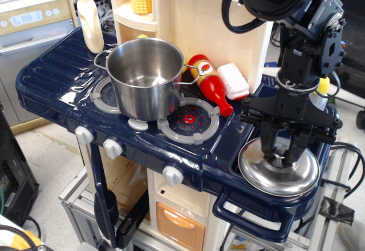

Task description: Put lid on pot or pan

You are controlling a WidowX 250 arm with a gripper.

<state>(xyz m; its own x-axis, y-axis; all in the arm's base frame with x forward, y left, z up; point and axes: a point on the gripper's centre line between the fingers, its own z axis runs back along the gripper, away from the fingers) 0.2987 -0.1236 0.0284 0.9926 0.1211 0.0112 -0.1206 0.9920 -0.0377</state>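
One clean pinch needed: end effector [280, 155] straddles the lid [279, 174] knob, fingers apparently closing around it; grip centred, lift straight, then carry to the pot [145, 79].

Shiny steel pot [144, 77], lid [279, 174]; navy stove [57, 80]; red bottle [212, 83].

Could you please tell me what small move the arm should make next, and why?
Probably shut the pincer on the small round steel knob and then lift. The pincer sits low over the round shiny steel lid, its fingers on either side of the centre, but whether they already grip is not clear. The lid lies in the sink at the right, while the tall shiny steel pot stands open on the left burner.
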